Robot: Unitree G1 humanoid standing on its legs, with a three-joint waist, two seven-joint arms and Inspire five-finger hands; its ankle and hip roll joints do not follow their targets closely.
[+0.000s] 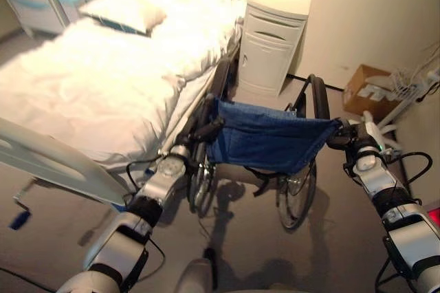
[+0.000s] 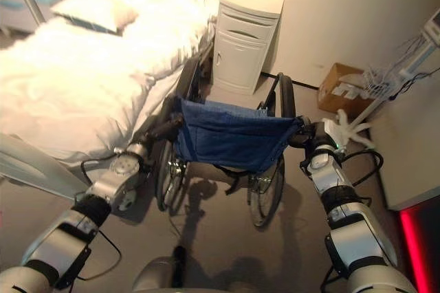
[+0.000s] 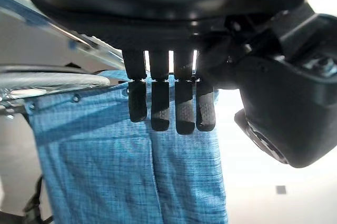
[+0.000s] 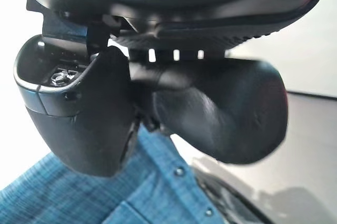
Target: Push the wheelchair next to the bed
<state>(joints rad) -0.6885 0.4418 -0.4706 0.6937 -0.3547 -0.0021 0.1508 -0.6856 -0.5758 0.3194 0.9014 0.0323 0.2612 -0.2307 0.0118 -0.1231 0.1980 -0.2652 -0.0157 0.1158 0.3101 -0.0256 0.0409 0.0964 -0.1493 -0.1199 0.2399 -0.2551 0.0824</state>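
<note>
A wheelchair with a blue cloth backrest (image 1: 265,138) and black frame stands on the floor, its left wheel close beside the white bed (image 1: 89,80). My left hand (image 1: 206,130) is on its left push handle. In the left wrist view its fingers (image 3: 184,108) curl down in front of the blue cloth (image 3: 105,166). My right hand (image 1: 344,136) grips the right push handle. In the right wrist view that black handle (image 4: 226,113) lies under the palm, with the thumb (image 4: 84,124) beside it.
A white bedside cabinet (image 1: 275,42) stands against the wall ahead of the wheelchair. A cardboard box (image 1: 364,90) and a white stand (image 1: 405,93) are at the right. The bed's footboard (image 1: 55,162) slants at the lower left, and a pillow (image 1: 124,11) lies at its head.
</note>
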